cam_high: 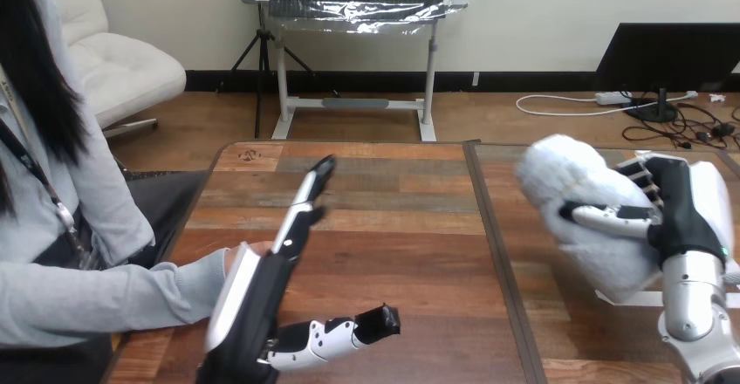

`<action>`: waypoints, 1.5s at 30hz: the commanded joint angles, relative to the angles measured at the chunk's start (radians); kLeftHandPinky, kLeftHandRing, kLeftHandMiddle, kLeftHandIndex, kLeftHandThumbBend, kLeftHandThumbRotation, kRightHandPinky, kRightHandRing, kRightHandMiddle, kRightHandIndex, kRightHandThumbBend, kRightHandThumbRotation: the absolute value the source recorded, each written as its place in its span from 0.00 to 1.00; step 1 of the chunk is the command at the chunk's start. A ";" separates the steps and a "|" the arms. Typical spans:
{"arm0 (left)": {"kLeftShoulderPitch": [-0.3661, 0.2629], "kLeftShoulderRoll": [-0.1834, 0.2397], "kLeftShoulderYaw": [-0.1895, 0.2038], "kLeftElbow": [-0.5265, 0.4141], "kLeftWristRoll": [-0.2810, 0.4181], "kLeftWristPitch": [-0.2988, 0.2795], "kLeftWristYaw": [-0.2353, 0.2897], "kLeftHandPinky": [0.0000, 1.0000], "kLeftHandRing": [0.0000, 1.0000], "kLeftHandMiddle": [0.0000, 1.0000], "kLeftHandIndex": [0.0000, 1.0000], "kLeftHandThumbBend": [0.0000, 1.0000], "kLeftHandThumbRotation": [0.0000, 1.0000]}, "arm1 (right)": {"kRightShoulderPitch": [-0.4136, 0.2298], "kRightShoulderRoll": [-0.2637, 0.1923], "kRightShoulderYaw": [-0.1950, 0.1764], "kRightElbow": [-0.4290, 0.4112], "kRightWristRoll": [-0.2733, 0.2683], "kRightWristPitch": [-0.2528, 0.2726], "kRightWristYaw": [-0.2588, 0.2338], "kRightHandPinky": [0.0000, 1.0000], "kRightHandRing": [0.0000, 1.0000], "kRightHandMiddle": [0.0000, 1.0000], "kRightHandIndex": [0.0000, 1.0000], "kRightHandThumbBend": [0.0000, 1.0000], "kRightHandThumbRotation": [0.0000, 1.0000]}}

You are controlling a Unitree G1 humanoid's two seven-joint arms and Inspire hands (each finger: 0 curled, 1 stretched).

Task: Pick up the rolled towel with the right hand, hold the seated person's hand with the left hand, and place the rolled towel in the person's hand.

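The right robot hand (679, 214) grasps the rolled towel (567, 183), seemingly slanted up-left; left robot hand (253, 292) unclenched.

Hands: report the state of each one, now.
Left hand: open, fingers straight, beside the person's hand.
Right hand: shut on the rolled towel.

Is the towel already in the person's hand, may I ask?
No, the right hand grips the towel at the view's right, apart from the person's hand.
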 commanded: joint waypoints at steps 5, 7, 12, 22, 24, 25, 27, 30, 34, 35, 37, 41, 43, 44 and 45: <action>-0.056 0.031 0.047 -0.090 0.142 0.060 0.112 0.94 0.97 0.97 0.98 1.00 0.50 | -0.033 0.021 -0.026 -0.087 0.027 -0.097 -0.021 0.26 0.34 0.45 0.45 0.81 0.00; -0.063 0.039 0.050 -0.088 0.166 0.063 0.134 0.94 0.97 0.97 0.98 1.00 0.49 | -0.031 0.024 -0.025 -0.092 0.027 -0.106 -0.023 0.26 0.33 0.44 0.45 0.81 0.00; -0.079 0.067 0.058 -0.090 0.212 0.091 0.176 0.94 0.98 0.98 0.98 1.00 0.47 | -0.025 0.034 -0.027 -0.113 0.033 -0.132 -0.021 0.24 0.31 0.43 0.45 0.82 0.00; -0.120 0.123 0.076 -0.075 0.216 0.121 0.198 0.96 0.99 0.98 0.98 1.00 0.37 | -0.012 0.046 -0.019 -0.153 0.022 -0.171 -0.028 0.21 0.29 0.41 0.44 0.82 0.00; -0.126 0.136 0.081 -0.080 0.214 0.135 0.194 0.96 0.99 0.98 0.98 1.00 0.36 | -0.008 0.050 -0.020 -0.166 0.023 -0.177 -0.026 0.21 0.28 0.41 0.44 0.82 0.00; -0.128 0.141 0.082 -0.081 0.212 0.139 0.193 0.96 0.99 0.98 0.98 1.00 0.35 | -0.006 0.051 -0.020 -0.169 0.023 -0.178 -0.025 0.21 0.28 0.41 0.44 0.82 0.00; -0.135 0.155 0.087 -0.083 0.213 0.146 0.192 0.95 0.99 0.98 0.98 1.00 0.34 | -0.003 0.053 -0.020 -0.179 0.022 -0.184 -0.025 0.20 0.27 0.40 0.44 0.82 0.00; -0.143 0.175 0.091 -0.087 0.212 0.158 0.187 0.93 0.97 0.98 0.97 1.00 0.31 | 0.002 0.055 -0.019 -0.192 0.020 -0.188 -0.027 0.18 0.25 0.38 0.43 0.83 0.00; -0.151 0.202 0.092 -0.091 0.210 0.172 0.180 0.92 0.97 0.98 0.97 1.00 0.29 | 0.007 0.059 -0.020 -0.208 0.020 -0.188 -0.024 0.17 0.24 0.37 0.43 0.83 0.00; -0.157 0.217 0.093 -0.092 0.210 0.176 0.172 0.92 0.96 0.98 0.97 1.00 0.29 | 0.010 0.060 -0.020 -0.216 0.020 -0.190 -0.022 0.17 0.24 0.37 0.43 0.83 0.00; -0.163 0.234 0.093 -0.093 0.209 0.180 0.164 0.91 0.96 0.97 0.97 1.00 0.28 | 0.013 0.062 -0.020 -0.226 0.020 -0.191 -0.021 0.18 0.24 0.37 0.43 0.83 0.00; -0.177 0.278 0.094 -0.091 0.207 0.196 0.137 0.91 0.96 0.97 0.98 1.00 0.26 | 0.023 0.066 -0.021 -0.249 0.020 -0.196 -0.020 0.19 0.25 0.37 0.43 0.83 0.00; -0.183 0.292 0.094 -0.089 0.203 0.202 0.128 0.91 0.96 0.97 0.98 1.00 0.26 | 0.026 0.068 -0.021 -0.257 0.020 -0.198 -0.020 0.19 0.25 0.37 0.42 0.83 0.00; -0.189 0.304 0.095 -0.085 0.203 0.204 0.122 0.91 0.96 0.97 0.98 1.00 0.25 | 0.029 0.069 -0.022 -0.264 0.021 -0.201 -0.019 0.19 0.25 0.37 0.42 0.83 0.00; -0.193 0.312 0.095 -0.082 0.203 0.204 0.119 0.91 0.96 0.97 0.98 1.00 0.25 | 0.031 0.071 -0.022 -0.269 0.021 -0.202 -0.019 0.19 0.25 0.37 0.42 0.83 0.00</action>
